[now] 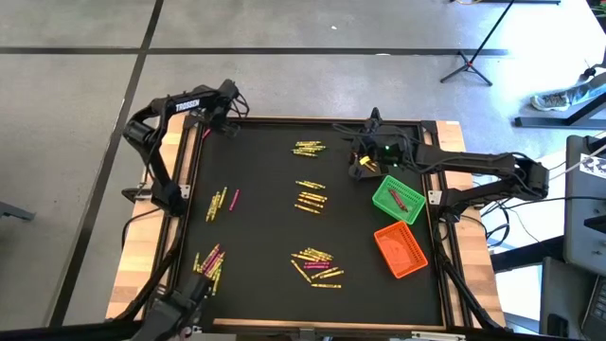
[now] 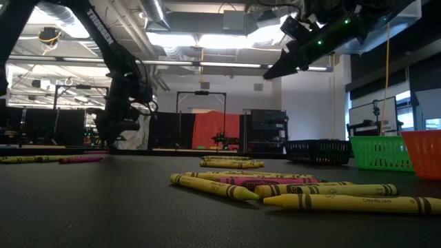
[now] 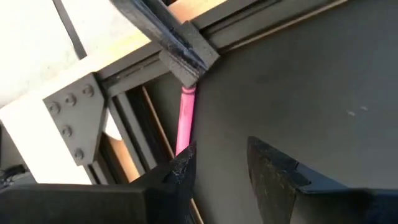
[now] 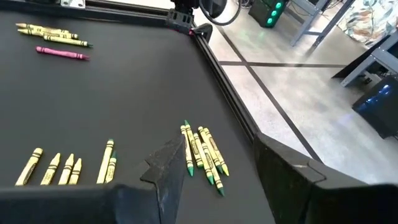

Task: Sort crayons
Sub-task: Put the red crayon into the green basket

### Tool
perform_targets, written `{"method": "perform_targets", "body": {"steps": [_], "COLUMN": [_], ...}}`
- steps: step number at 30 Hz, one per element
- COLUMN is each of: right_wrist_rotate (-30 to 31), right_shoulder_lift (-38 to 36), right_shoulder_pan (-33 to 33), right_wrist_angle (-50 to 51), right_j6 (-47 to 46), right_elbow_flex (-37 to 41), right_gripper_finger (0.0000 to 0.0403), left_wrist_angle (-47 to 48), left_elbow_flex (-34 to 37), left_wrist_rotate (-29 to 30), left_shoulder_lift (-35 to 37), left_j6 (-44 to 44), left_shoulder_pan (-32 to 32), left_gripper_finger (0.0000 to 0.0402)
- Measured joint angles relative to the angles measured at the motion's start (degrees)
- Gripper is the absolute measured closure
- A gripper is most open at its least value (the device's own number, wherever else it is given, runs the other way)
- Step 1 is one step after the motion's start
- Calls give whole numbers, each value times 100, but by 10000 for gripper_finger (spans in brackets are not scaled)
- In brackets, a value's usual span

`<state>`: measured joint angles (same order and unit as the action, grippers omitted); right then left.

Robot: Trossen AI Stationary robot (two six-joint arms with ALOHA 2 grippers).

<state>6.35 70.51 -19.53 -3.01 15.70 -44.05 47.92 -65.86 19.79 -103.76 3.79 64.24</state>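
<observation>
Crayons lie in loose groups on the black mat: yellow ones (image 1: pixel 311 195), more near the front (image 1: pixel 317 265), and yellow with pink at the left (image 1: pixel 210 260). One pink crayon (image 3: pixel 186 118) lies along the frame at the far left corner. My left gripper (image 3: pixel 221 163) hangs open just over it, pointing steeply down, and the crayon's near end disappears behind one fingertip (image 3: pixel 184 163). My right gripper (image 4: pixel 214 168) is open and holds nothing. It hovers high over the mat's far right part (image 2: pixel 286 63), looking toward a bunch of yellow crayons (image 4: pixel 202 149). My left gripper stands at the pink crayon's near end (image 3: pixel 181 144), its fingers slanting down from above. One fingertip hides that end, so I cannot tell whether it touches the crayon. The crayon lies flat on the mat beside the frame rail.
A green bin (image 1: pixel 398 199) and an orange bin (image 1: pixel 401 251) stand at the mat's right edge. A black bin (image 2: pixel 318 151) sits farther back. The raised metal frame (image 3: pixel 186 53) borders the mat right by the pink crayon. The mat's middle has bare patches between the groups.
</observation>
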Motion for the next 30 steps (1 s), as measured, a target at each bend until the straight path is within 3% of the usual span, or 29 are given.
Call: {"method": "perform_targets", "body": {"steps": [16, 30], "right_wrist_rotate": [-130, -448], "right_shoulder_lift": [93, 93], "right_shoulder_pan": [0, 0], "right_wrist_angle": [-54, -190], "right_j6": [121, 130], "right_elbow_flex": [2, 2], "right_gripper_finger": [214, 214], "left_wrist_angle": [116, 828], "left_elbow_flex": [-581, -931], "left_wrist_rotate": [530, -458], "left_shoulder_lift": [-952, -1019], "left_j6": [-351, -890], "left_shoulder_pan": [63, 285], "left_gripper_finger": [276, 277]}}
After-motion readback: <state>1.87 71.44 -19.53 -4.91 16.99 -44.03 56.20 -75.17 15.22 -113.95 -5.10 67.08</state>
